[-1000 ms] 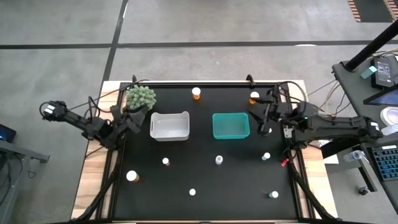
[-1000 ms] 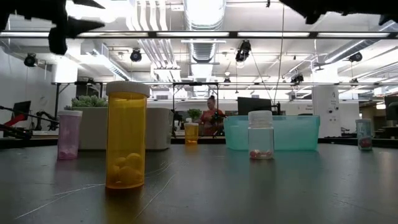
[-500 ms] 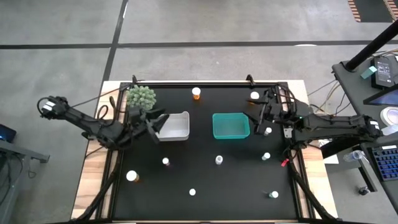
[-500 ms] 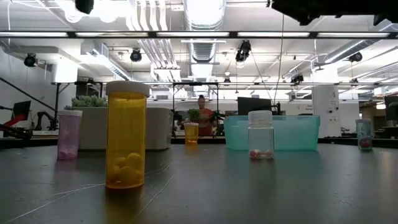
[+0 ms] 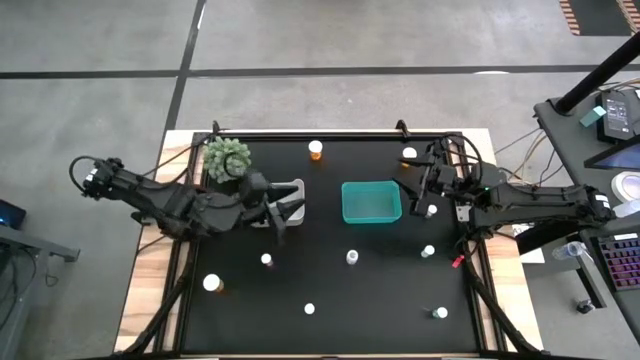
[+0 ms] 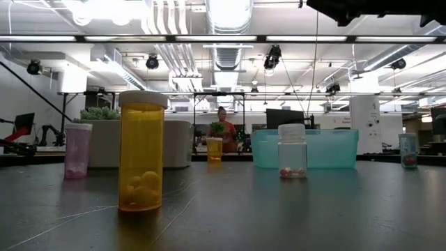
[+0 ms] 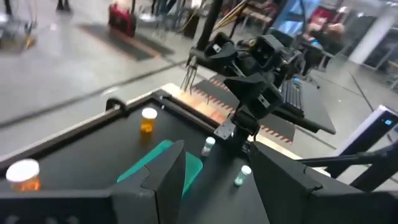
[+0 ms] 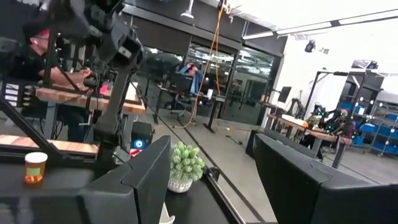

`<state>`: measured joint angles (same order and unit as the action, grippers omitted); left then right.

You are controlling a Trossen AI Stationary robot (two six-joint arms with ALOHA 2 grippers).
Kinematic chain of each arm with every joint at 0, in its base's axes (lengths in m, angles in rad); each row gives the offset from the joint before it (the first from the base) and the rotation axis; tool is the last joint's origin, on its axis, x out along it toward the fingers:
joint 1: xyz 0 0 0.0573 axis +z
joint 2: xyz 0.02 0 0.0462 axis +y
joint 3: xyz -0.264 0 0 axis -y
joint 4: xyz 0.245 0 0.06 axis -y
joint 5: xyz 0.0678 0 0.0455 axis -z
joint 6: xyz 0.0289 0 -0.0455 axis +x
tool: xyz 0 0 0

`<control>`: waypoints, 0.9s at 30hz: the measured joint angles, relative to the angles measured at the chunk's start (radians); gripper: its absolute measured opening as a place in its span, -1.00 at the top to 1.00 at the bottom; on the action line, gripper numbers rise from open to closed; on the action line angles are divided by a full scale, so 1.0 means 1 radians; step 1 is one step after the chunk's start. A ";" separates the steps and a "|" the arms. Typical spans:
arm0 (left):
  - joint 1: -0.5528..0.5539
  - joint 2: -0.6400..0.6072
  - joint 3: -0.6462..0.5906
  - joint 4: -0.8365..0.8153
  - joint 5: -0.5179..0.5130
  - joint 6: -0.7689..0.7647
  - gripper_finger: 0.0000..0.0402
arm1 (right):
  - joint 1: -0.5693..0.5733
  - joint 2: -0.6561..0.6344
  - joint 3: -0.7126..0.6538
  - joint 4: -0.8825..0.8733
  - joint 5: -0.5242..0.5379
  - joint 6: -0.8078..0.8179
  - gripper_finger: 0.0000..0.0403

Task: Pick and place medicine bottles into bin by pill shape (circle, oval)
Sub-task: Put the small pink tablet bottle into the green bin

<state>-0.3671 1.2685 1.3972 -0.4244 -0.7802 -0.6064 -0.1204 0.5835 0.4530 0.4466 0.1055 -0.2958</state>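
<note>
Left gripper (image 5: 281, 213) hangs parted and empty over the white bin (image 5: 295, 186); right gripper (image 5: 420, 188), parted and empty, sits just right of the teal bin (image 5: 371, 202), open mat below.

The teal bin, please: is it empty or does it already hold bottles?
Empty: from above, the teal bin shows only its bare floor, with no white cap inside.
</note>
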 joint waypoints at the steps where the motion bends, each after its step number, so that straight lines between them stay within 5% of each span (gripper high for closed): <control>1: 0.009 0.017 0.040 -0.055 0.008 -0.056 0.18 | 0.000 0.000 0.000 0.000 0.000 0.000 -0.09; 7: 0.036 0.124 0.164 -0.275 0.228 -0.465 0.18 | 0.000 0.000 0.000 -0.001 0.000 -0.012 -0.09; 13: 0.017 0.241 0.166 -0.332 0.619 -0.732 0.18 | 0.000 0.000 0.000 -0.004 0.000 -0.018 -0.09; 17: 0.007 0.329 0.164 -0.559 0.807 -0.852 0.18 | 0.000 0.000 0.000 -0.004 0.000 -0.019 -0.09; 22: 0.005 0.404 0.159 -0.868 0.854 -0.889 0.18 | 0.000 0.000 0.000 -0.001 0.000 -0.024 -0.09; 27: 0.014 0.425 0.124 -0.908 0.836 -0.870 0.18 | 0.000 0.000 0.000 -0.001 0.000 -0.039 -0.09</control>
<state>-0.3527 1.6936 1.5215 -1.3323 0.0562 -1.4763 -0.1207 0.5835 0.4531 0.4461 0.1059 -0.3351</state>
